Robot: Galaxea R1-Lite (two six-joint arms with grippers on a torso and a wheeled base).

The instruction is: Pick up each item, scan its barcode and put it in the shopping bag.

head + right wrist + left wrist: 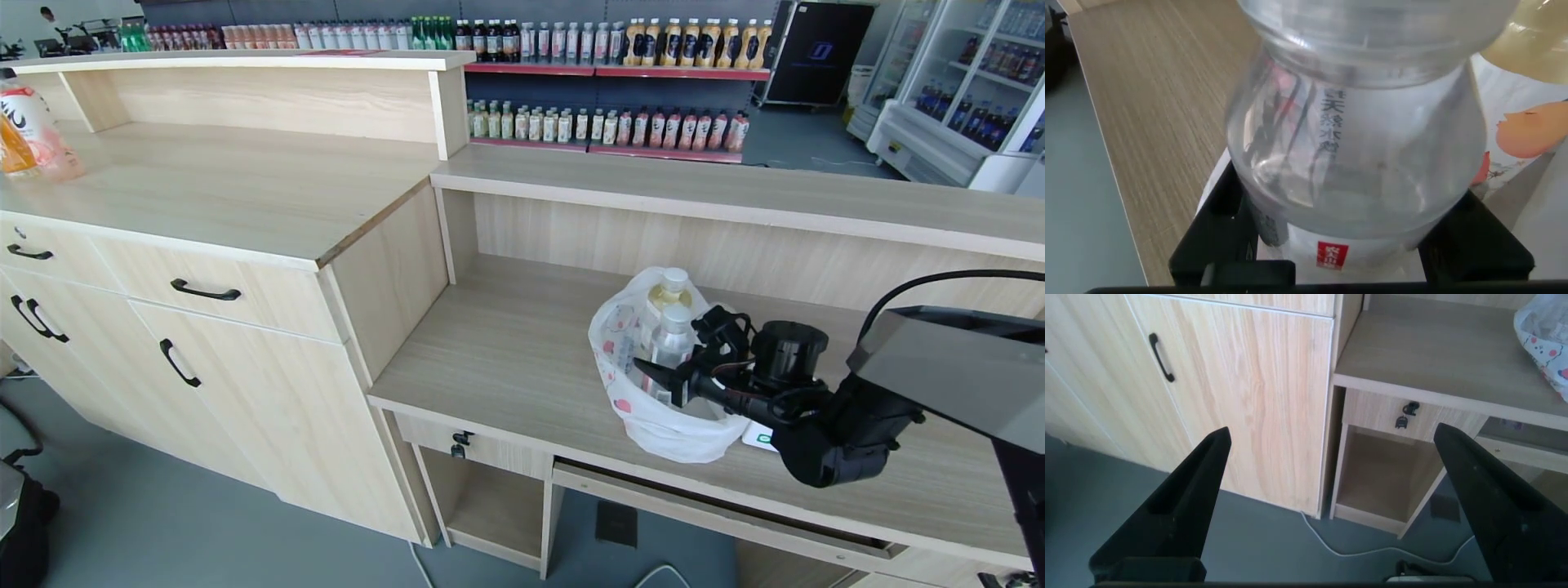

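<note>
A white printed shopping bag [653,425] stands open on the lower desk [506,359]. Inside it are a yellowish bottle [671,292] and a clear water bottle [673,341]. My right gripper [655,372] is at the bag's mouth, shut on the clear water bottle [1355,139], whose body sits between the black fingers [1221,237]. The bag's plastic [1527,139] shows just behind. My left gripper [1333,431] hangs low in front of the cabinet, open with nothing between its fingers. A corner of the bag [1545,327] shows on the desk above it.
A peach-coloured drink bottle [33,126] stands at the far left of the higher counter [229,188]. A small white pad with a green mark [761,437] lies by the bag under my right arm. Cabinet doors and drawers [204,343] lie below, store shelves behind.
</note>
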